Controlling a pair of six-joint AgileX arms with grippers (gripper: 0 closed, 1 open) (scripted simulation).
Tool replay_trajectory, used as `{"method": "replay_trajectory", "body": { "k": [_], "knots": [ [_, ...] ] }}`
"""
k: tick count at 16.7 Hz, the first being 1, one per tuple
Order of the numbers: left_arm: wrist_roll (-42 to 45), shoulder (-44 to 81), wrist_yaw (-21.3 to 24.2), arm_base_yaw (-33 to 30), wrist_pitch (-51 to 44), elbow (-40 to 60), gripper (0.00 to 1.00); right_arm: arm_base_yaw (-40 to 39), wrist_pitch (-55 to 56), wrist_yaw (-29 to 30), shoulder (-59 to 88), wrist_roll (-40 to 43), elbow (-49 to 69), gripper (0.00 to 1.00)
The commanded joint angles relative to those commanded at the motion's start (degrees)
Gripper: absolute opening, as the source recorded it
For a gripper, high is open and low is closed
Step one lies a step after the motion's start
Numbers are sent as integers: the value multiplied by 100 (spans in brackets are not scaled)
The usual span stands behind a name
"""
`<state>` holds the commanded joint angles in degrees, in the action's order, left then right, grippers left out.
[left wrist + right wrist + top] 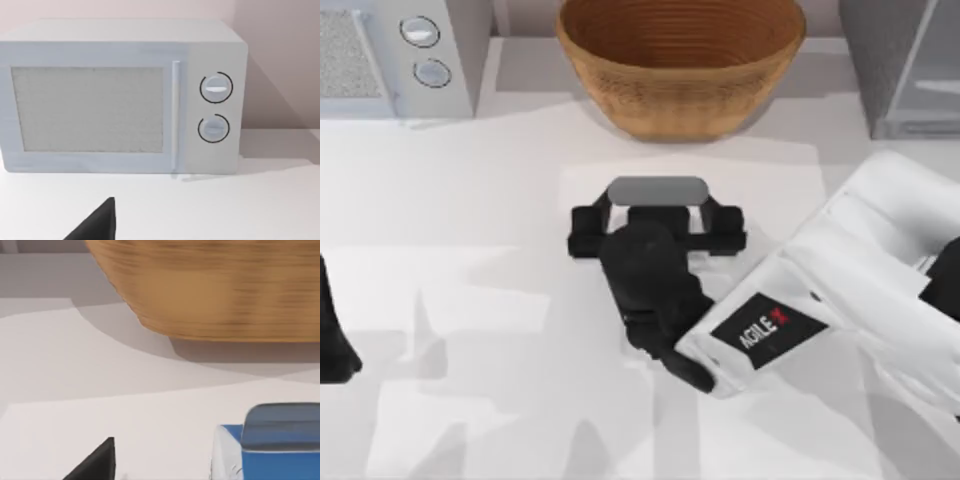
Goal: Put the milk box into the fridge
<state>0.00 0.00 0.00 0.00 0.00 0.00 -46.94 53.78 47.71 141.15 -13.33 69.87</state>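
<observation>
So the right tool (657, 212) is sitting right over the milk box (657, 189), which stands on the desk (470, 200) just in front of the woven basket (680, 60), between the basket and the arm's wrist. From above you only catch the carton's grey cap poking out past the black fingers (582, 232), which are spread wide to either side of it (looks like they bracket the carton, but I can't tell whether the pads actually touch it yet). In the right wrist view the milk box (272, 445) shows up close, blue body with a greyish cap, and the basket (220, 290) looms right behind it. My read is that this is the grasp step: the tool is lined up around the carton and hasn't closed. Next move should be squeezing the fingers in on the blue sides, then lifting straight up so the carton clears the basket rim before swinging over to the fridge (910, 70), which stands to the right of the basket at the desk's back corner. The left tool (335, 340) is parked well to the left of the basket; can't tell how its fingers stand. Its wrist camera just stares at the white microwave (125, 95).
</observation>
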Motion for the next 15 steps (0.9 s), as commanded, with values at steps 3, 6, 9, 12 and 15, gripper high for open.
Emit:
{"method": "replay_trajectory", "body": {
  "k": [3, 6, 9, 12, 15],
  "knots": [
    [0, 0, 0, 0, 0, 0, 100, 0, 0, 0, 0, 0, 0, 77],
    [0, 0, 0, 0, 0, 0, 100, 0, 0, 0, 0, 0, 0, 55],
    [0, 0, 0, 0, 0, 0, 100, 0, 0, 0, 0, 0, 0, 32],
    [0, 0, 0, 0, 0, 0, 100, 0, 0, 0, 0, 0, 0, 10],
    [0, 0, 0, 0, 0, 0, 100, 0, 0, 0, 0, 0, 0, 0]
  ]
}}
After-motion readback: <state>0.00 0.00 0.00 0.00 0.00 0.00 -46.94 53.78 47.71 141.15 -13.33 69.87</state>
